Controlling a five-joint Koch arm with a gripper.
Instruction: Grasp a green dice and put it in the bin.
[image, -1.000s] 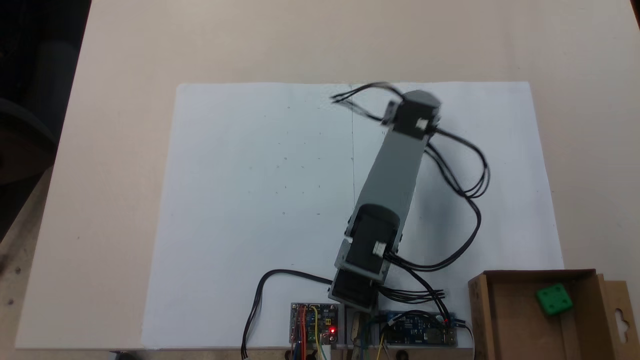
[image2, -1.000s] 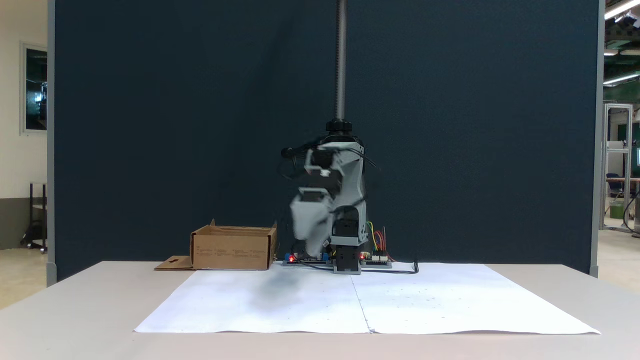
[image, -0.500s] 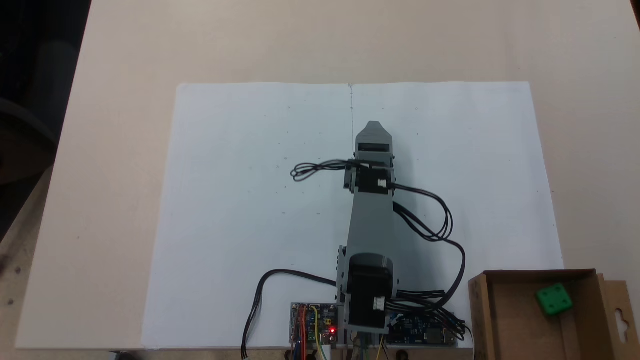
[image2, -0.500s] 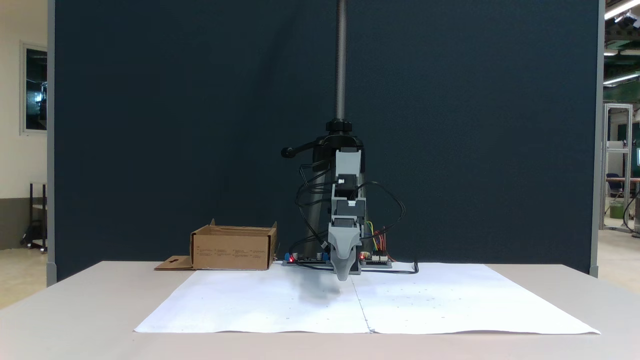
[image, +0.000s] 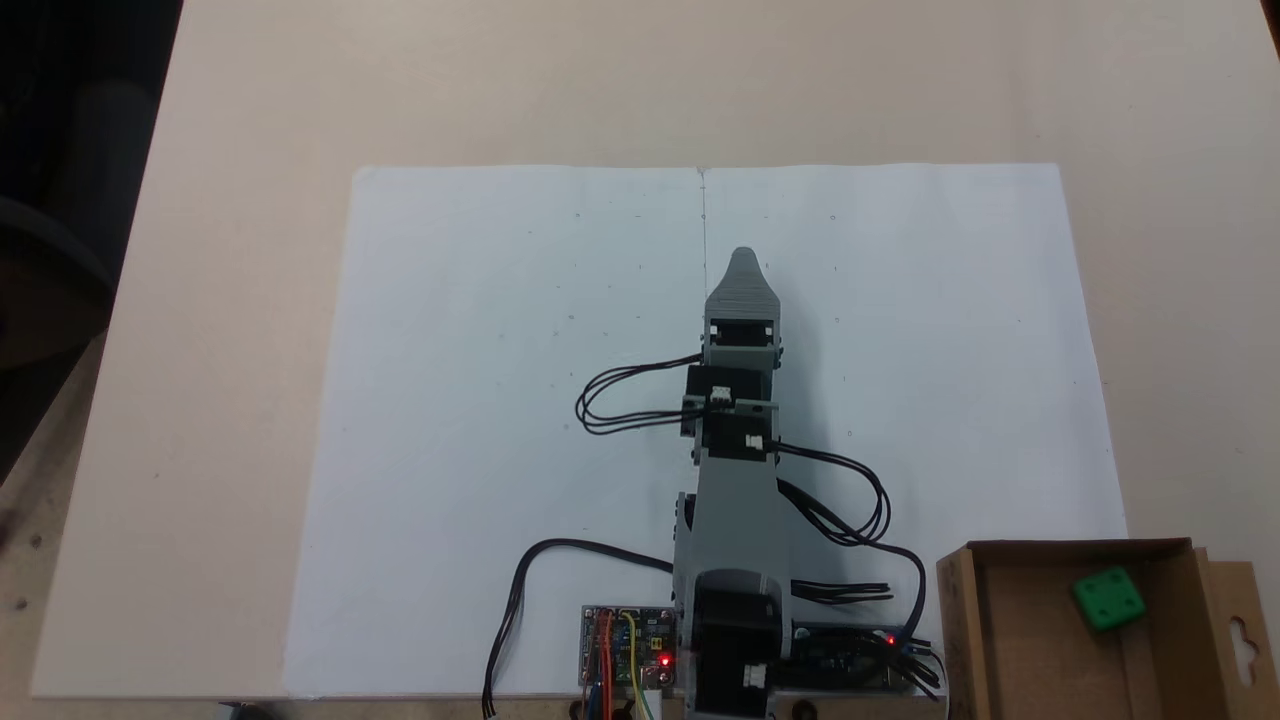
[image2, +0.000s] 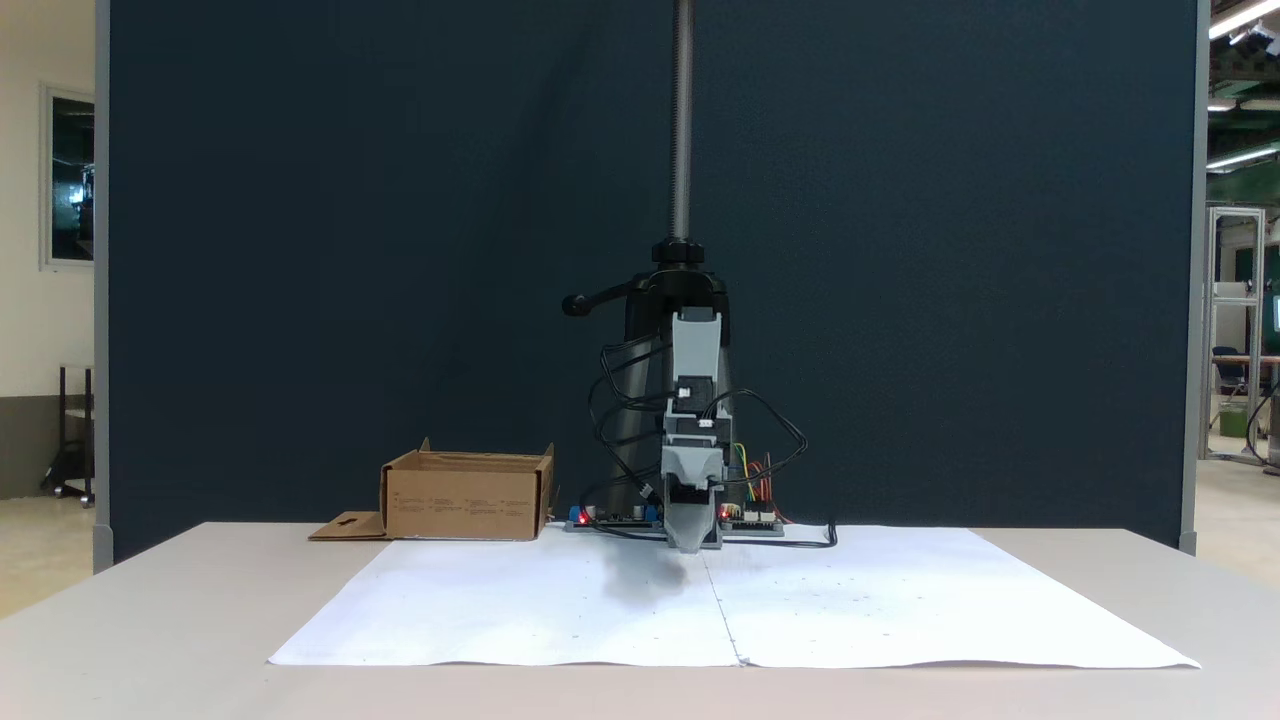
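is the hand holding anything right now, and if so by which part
Nothing is held. The green dice lies inside the bin, while the hand points out over the white paper, away from the bin, with nothing at its tip.

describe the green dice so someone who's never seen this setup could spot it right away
In the fixed view from above, start at the white paper sheet on the beige table, then go to the brown cardboard bin at its lower right corner. The green dice lies inside the bin, near the upper right of its floor. It is the one small bright green cube there, with darker pips.
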